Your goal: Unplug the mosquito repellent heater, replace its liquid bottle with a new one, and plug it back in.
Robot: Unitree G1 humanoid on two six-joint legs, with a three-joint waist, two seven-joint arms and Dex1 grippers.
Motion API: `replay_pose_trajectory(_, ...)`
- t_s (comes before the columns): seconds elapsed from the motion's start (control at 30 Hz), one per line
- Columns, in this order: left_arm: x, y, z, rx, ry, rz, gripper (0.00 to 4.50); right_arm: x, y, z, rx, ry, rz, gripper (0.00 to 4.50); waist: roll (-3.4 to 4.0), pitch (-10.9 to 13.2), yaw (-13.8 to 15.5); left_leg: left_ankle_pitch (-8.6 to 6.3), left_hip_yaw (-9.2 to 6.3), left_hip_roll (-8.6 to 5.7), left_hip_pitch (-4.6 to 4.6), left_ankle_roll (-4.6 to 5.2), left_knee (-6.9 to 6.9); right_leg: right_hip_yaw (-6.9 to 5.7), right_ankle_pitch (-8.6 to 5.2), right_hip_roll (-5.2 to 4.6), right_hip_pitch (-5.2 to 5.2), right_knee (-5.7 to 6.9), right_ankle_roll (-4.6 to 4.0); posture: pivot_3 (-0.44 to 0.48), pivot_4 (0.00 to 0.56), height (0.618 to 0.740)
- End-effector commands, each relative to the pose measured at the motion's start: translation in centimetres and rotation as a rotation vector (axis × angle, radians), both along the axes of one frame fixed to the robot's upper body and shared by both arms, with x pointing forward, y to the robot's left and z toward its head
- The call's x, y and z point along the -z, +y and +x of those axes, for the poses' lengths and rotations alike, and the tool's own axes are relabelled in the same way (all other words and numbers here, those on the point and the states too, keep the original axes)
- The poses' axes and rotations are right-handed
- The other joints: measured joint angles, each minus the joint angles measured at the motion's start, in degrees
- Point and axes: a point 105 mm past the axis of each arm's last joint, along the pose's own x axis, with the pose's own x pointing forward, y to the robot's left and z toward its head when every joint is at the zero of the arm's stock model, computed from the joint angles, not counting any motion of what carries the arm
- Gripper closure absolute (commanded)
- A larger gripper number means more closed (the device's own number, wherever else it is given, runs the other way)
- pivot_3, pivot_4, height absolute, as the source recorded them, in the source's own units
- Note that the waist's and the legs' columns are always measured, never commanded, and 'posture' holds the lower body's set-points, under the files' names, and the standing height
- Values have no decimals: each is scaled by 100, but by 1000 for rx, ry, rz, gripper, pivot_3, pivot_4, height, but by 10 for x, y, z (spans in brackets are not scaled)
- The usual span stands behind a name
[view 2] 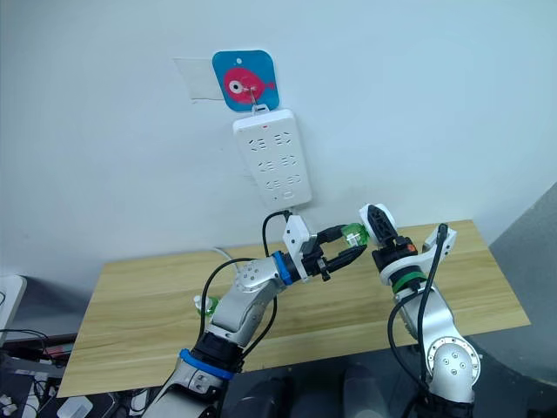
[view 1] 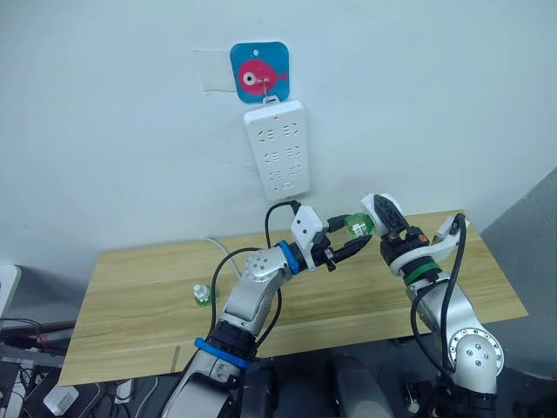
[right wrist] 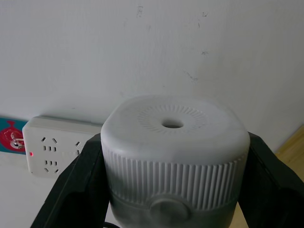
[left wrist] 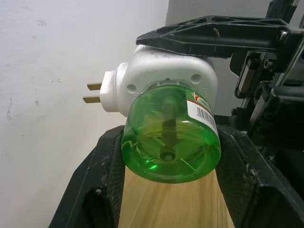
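The mosquito repellent heater point(right wrist: 173, 137), a small white rounded unit with a round vent hole, is held above the table between the fingers of my right gripper point(view 1: 384, 215). Its two metal prongs point(left wrist: 93, 93) point toward the wall. A green liquid bottle point(left wrist: 171, 142) is still seated in the heater's underside, and my left gripper point(view 1: 356, 232) is shut around it. A second small green bottle point(view 1: 203, 295) stands on the wooden table point(view 1: 130, 305), to the left of my left arm.
A long white power strip point(view 1: 277, 148) hangs on the wall from a blue fish plaque point(view 1: 259, 72), above and behind both grippers; its white cord point(view 1: 219, 248) drops to the table. Cables lie on the floor at lower left point(view 1: 26, 335).
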Motion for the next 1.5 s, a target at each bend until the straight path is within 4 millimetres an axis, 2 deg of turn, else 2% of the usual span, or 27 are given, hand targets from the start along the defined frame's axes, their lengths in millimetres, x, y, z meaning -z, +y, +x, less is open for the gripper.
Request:
replay_pose_trajectory(0.03, -13, 10, 7, 0, -92, 21, 2204, 0, 11, -8, -204, -37, -70, 493, 8, -15, -9, 0, 1, 0, 0, 0, 1, 1, 0, 0, 1, 0, 0, -238, 140, 740)
replay_pose_trajectory(0.07, -12, 13, 8, 5, -94, 28, 2204, 2, 8, -9, -263, -35, -96, 113, 11, -23, -16, 0, 6, 0, 0, 1, 3, 2, 1, 2, 1, -1, 0, -241, 138, 740)
replay_pose_trajectory(0.1, -11, 15, 9, 9, -97, 37, 2204, 3, 4, -9, -308, -34, -115, 26, 17, -37, -19, -1, 7, 0, 0, 1, 3, 2, 1, 3, 2, 0, 0, -244, 136, 740)
replay_pose_trajectory(0.23, -4, 21, 5, 59, -123, 81, 2204, 11, -11, -8, -486, 2, -178, 26, 30, -61, -18, -8, 18, 2, 10, 15, 12, -2, 1, 6, 23, -4, 0, -240, 125, 740)
replay_pose_trajectory(0.4, 6, 27, -5, 147, -172, 154, 2204, 17, -19, -11, -708, 72, -211, 26, 29, -78, -13, -14, 30, 7, 9, 24, 29, -5, 2, 11, 33, -5, 0, -213, 118, 740)
replay_pose_trajectory(0.53, 14, 32, -12, 203, -203, 206, 2204, 17, -22, -10, -830, 122, -180, 26, 29, -120, -4, -18, 33, 7, 8, 30, 48, -5, 3, 11, 40, -4, 1, -192, 111, 740)
replay_pose_trajectory(0.7, 24, 29, -22, 247, -238, 238, 2204, 19, -15, -14, -944, 159, -179, 26, 36, -167, 13, -35, 15, 7, 3, 56, 77, 0, 10, 10, 49, -11, 14, -183, 107, 740)
replay_pose_trajectory(1.07, 28, 31, -24, 225, -241, 239, 2204, 24, -17, -17, -1008, 200, -219, 26, 34, -258, 114, -39, 16, 2, 1, 58, 84, 7, 18, 5, 50, -21, 26, -158, 99, 740)
replay_pose_trajectory(1.23, 33, 33, -31, 265, -224, 250, 2204, 26, -20, -16, -1008, 211, -237, 26, 37, -276, 128, -39, 15, 2, 2, 58, 84, 7, 18, 5, 50, -21, 26, -158, 99, 740)
replay_pose_trajectory(1.5, 30, 33, -31, 286, -225, 248, 2204, 26, -24, -16, -1013, 217, -250, 26, 37, -310, 135, -40, 15, 1, 1, 56, 85, 5, 18, -9, 50, -22, 26, -162, 93, 740)
